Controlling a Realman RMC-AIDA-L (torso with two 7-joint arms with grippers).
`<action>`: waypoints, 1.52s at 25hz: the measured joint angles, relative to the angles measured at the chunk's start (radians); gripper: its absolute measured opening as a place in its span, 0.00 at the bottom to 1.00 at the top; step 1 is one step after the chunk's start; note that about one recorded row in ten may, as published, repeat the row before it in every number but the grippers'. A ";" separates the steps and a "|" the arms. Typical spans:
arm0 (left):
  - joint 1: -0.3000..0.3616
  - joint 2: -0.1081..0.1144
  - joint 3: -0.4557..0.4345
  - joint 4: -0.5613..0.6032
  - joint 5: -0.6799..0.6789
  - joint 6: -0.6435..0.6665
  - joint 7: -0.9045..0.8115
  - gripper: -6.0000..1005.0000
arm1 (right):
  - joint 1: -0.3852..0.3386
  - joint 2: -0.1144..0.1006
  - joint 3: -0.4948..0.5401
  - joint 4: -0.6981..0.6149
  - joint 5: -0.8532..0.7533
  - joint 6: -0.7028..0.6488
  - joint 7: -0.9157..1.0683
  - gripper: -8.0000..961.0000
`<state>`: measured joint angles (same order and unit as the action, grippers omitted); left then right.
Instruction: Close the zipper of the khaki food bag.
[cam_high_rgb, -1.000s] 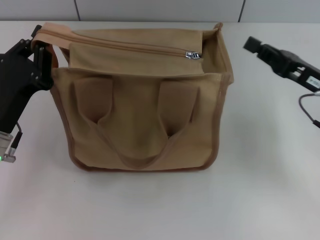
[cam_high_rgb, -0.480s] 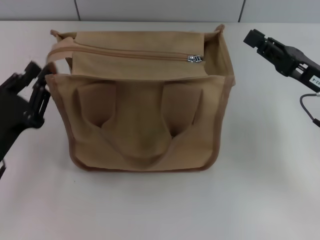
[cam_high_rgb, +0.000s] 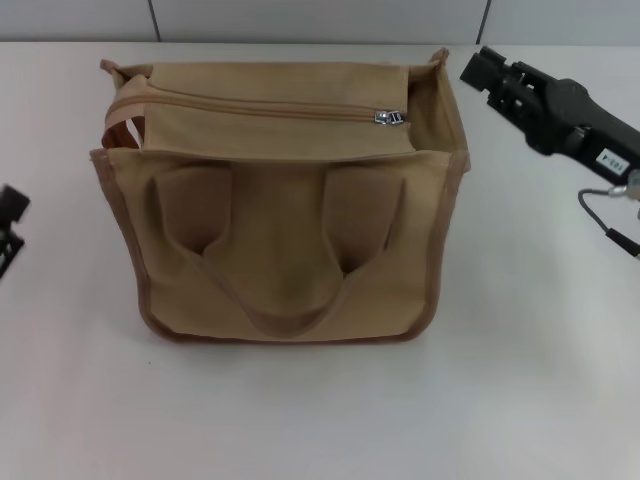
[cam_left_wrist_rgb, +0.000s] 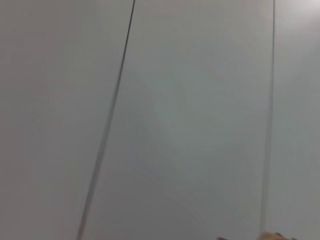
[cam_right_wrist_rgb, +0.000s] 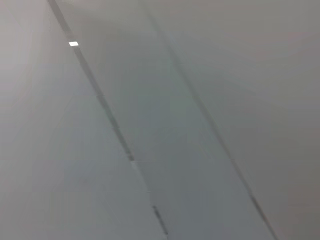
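Observation:
The khaki food bag (cam_high_rgb: 285, 230) stands on the white table in the middle of the head view, one looped handle lying down over the front face. The zipper (cam_high_rgb: 250, 107) runs across the top panel. Its silver slider (cam_high_rgb: 390, 118) sits near the bag's right end, with a short open gap to the right of it. My right gripper (cam_high_rgb: 478, 68) hovers just right of the bag's top right corner, apart from it. My left gripper (cam_high_rgb: 8, 222) barely shows at the left edge, well away from the bag. Both wrist views show only pale wall panels.
The white table (cam_high_rgb: 540, 330) spreads around the bag on all sides. A grey wall (cam_high_rgb: 320, 18) runs along the far edge. A cable (cam_high_rgb: 605, 225) hangs from my right arm.
My left arm has drawn back from the bag's left end, down and to the left, almost out of view. The bag's left end has settled. My right gripper has moved left toward the bag.

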<state>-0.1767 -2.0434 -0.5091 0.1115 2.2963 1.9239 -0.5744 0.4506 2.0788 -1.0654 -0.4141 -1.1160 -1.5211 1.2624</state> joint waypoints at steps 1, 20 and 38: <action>0.000 0.000 0.000 0.000 0.000 0.000 0.000 0.66 | -0.002 0.001 -0.003 0.006 0.000 -0.031 -0.047 0.25; -0.118 0.031 0.665 0.233 0.062 0.070 -0.147 0.78 | 0.007 0.003 -0.059 0.003 -0.407 -0.269 -0.386 0.77; -0.139 0.007 0.842 0.294 0.069 0.044 -0.179 0.78 | 0.089 0.003 -0.268 -0.023 -0.526 -0.128 -0.228 0.86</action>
<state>-0.3162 -2.0360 0.3326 0.4054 2.3657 1.9684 -0.7538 0.5391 2.0822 -1.3338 -0.4369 -1.6418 -1.6494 1.0343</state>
